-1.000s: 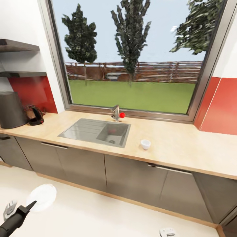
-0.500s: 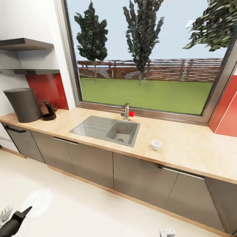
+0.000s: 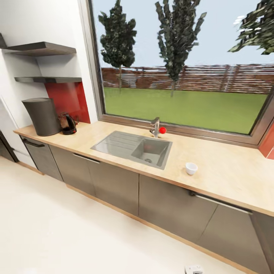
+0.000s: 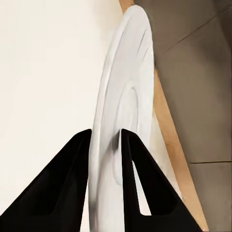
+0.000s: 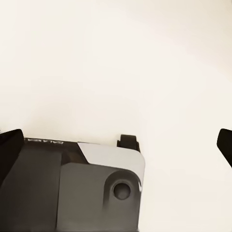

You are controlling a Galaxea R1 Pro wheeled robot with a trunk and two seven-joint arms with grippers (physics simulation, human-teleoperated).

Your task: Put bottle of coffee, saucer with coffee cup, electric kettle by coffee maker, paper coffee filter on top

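At the left end of the kitchen countertop (image 3: 213,175) stands the coffee maker (image 3: 42,116), and the electric kettle (image 3: 68,123) is already just beside it, so this part looks done. Above them, the kitchen shelf (image 3: 47,79) seems bare from here; I cannot find the bottle of coffee or the paper filter. Past the sink (image 3: 133,146), the coffee cup (image 3: 191,168) waits alone, well apart from the machine. In the wrist view the left gripper (image 4: 105,140) is clenched on the rim of the saucer (image 4: 121,111), held on edge. The right gripper (image 5: 118,140) has its fingers spread wide, holding nothing. I judge saucer, cup, bottle and filter all remain.
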